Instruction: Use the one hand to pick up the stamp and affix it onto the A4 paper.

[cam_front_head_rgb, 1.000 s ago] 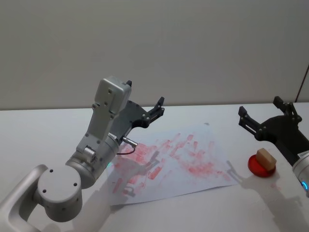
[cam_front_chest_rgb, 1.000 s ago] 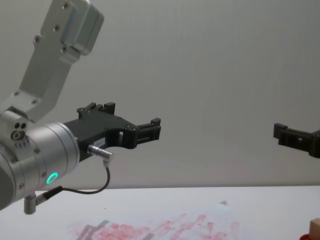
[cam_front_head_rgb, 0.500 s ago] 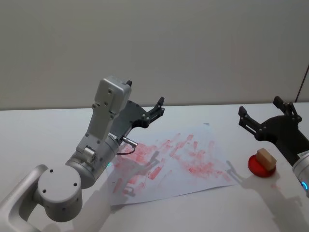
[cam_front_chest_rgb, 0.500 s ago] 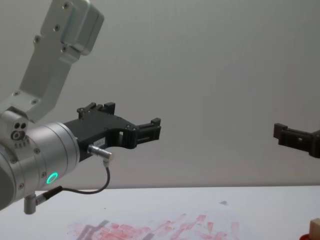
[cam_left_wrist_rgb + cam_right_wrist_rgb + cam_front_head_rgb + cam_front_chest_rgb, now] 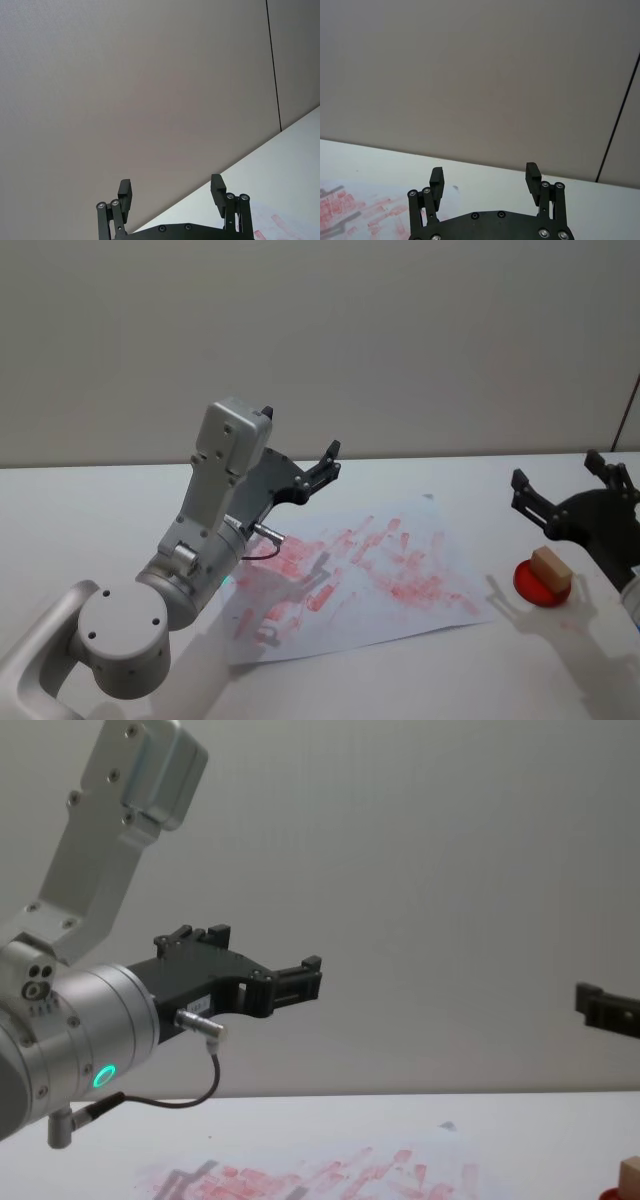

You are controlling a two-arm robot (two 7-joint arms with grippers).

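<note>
The stamp (image 5: 550, 566), a small tan wooden block, sits on a low red pad (image 5: 543, 585) at the table's right; its corner shows in the chest view (image 5: 631, 1176). My right gripper (image 5: 558, 476) hangs open in the air just above and behind it, fingers spread (image 5: 485, 180), reaching in from the right edge (image 5: 592, 1001). The A4 paper (image 5: 400, 620), covered in red prints, lies mid-table (image 5: 330, 1175). My left gripper (image 5: 328, 462) is held open high over the paper's far left part (image 5: 171, 192), holding nothing (image 5: 310, 975).
The white table (image 5: 90, 510) runs back to a plain grey wall. My left arm's large silver links (image 5: 215, 500) rise over the table's left half and overhang the paper's left edge. A dark vertical line (image 5: 615, 130) marks the wall at the right.
My right gripper has shifted to the right, toward the view's edge, staying open. The left arm, stamp and paper have not moved.
</note>
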